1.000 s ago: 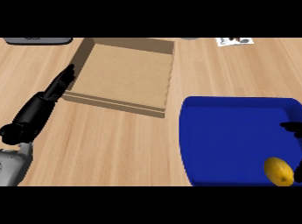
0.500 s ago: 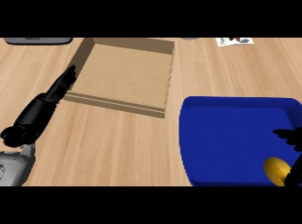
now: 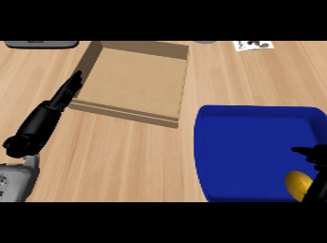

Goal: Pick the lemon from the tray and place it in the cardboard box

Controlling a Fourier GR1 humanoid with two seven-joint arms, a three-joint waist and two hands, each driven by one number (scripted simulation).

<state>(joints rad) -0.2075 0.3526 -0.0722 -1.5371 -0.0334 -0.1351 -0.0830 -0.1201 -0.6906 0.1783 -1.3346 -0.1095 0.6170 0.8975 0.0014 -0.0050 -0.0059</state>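
Since the earlier frames the right hand (image 3: pixel 322 166) has come lower and slightly further left in the view, closing in on the lemon (image 3: pixel 299 184), while the left arm has stayed where it was and nothing on the counter (image 3: pixel 124 156) has shifted.

At the far left, the left hand (image 3: pixel 62 95) lies along the wood with its fingers straight and released, their tips just beside the left wall of the cardboard box (image 3: pixel 134 78). It holds nothing and appears to be resting. The box sits open and bare inside, well apart from the tray (image 3: pixel 253 142), which takes up the lower right.

Inside that blue tray, the lemon lies near the lower right corner, close to the tray's wall. The right hand is directly beside it, dark fingers reaching down along its right side and partly cut off by the view's edge. The fingers look spread rather than wrapped round the fruit, so I judge the grasp not yet made, though part of the hand is hidden.

The risk from here is the lemon's shape and position. It is round and smooth, so fingers closing off-centre could squeeze it sideways and send it rolling across the tray floor. Being so near the wall, it also leaves little room for fingers on that side.
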